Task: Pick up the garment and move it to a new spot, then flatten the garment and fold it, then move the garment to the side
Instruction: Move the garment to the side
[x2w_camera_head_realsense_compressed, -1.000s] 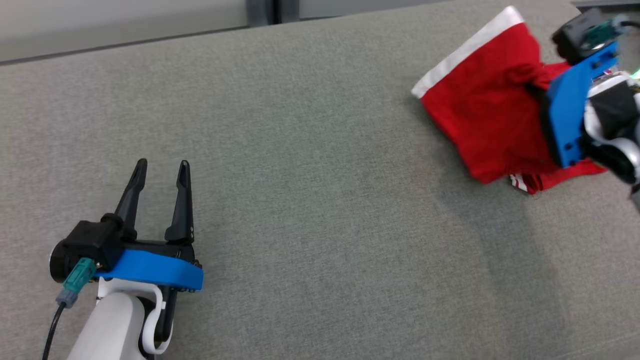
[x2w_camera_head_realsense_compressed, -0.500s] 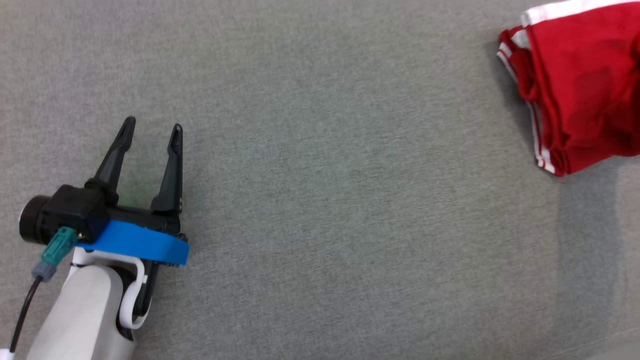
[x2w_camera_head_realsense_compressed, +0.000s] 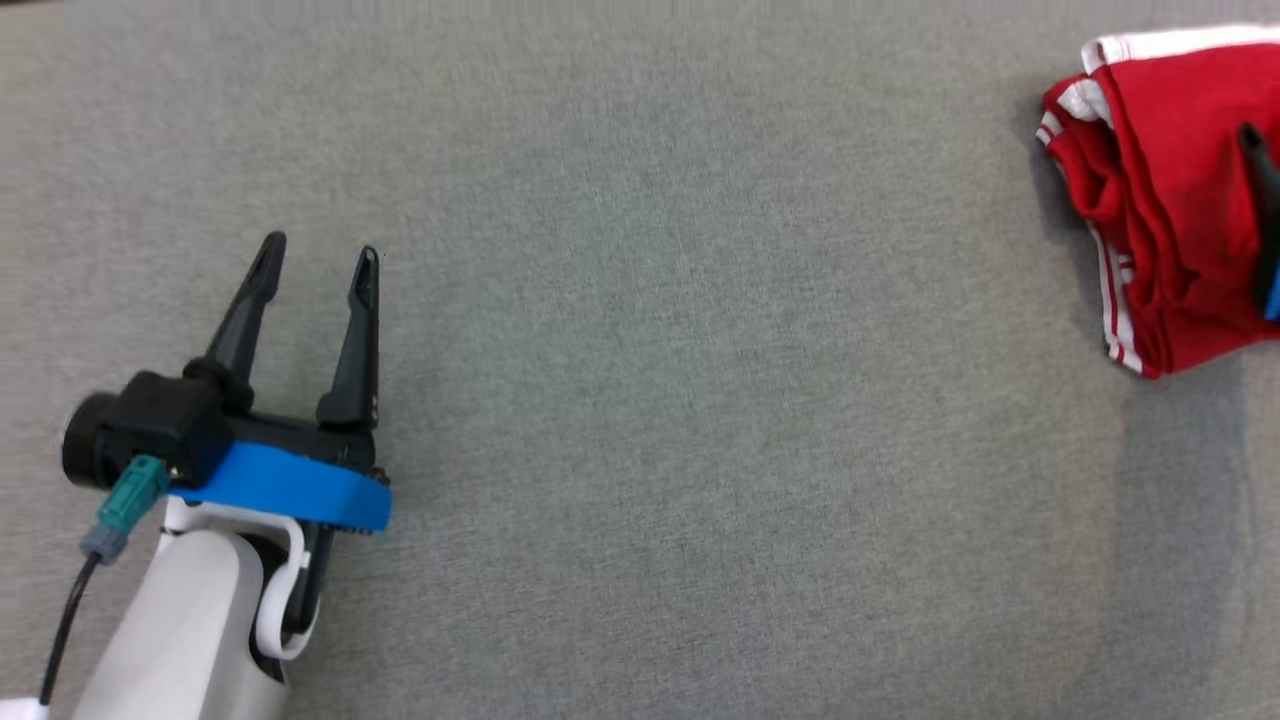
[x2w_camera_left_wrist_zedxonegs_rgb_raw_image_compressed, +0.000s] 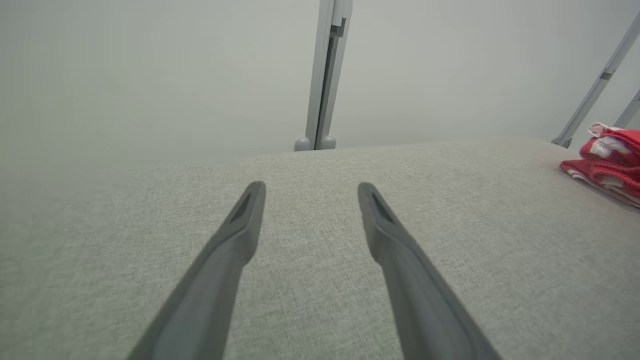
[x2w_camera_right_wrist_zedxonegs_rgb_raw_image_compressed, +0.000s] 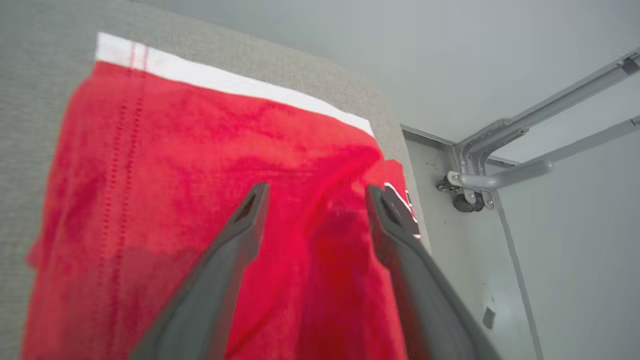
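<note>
The garment (x2w_camera_head_realsense_compressed: 1170, 200), red with white trim, lies bunched and folded at the far right of the grey table (x2w_camera_head_realsense_compressed: 700, 400). In the right wrist view my right gripper (x2w_camera_right_wrist_zedxonegs_rgb_raw_image_compressed: 312, 192) stands open just over the garment (x2w_camera_right_wrist_zedxonegs_rgb_raw_image_compressed: 175, 175), its fingers spread with red fabric beneath them. One of its dark fingers (x2w_camera_head_realsense_compressed: 1262, 200) shows at the head view's right edge. My left gripper (x2w_camera_head_realsense_compressed: 320, 250) rests open at the lower left, far from the garment, with nothing between its fingers. The left wrist view has the left gripper (x2w_camera_left_wrist_zedxonegs_rgb_raw_image_compressed: 310, 187) over bare cloth, the garment (x2w_camera_left_wrist_zedxonegs_rgb_raw_image_compressed: 612, 155) far to its right.
The table's right edge runs close beside the garment, with pale floor and a grey metal frame (x2w_camera_right_wrist_zedxonegs_rgb_raw_image_compressed: 500, 170) beyond it. A grey upright post (x2w_camera_left_wrist_zedxonegs_rgb_raw_image_compressed: 325, 75) stands behind the table's far edge. The wide middle of the grey surface lies between the two grippers.
The head camera has shifted. My right gripper, shut on the garment a second ago, has opened and let it go. The garment now lies on the table. The left gripper stays open.
</note>
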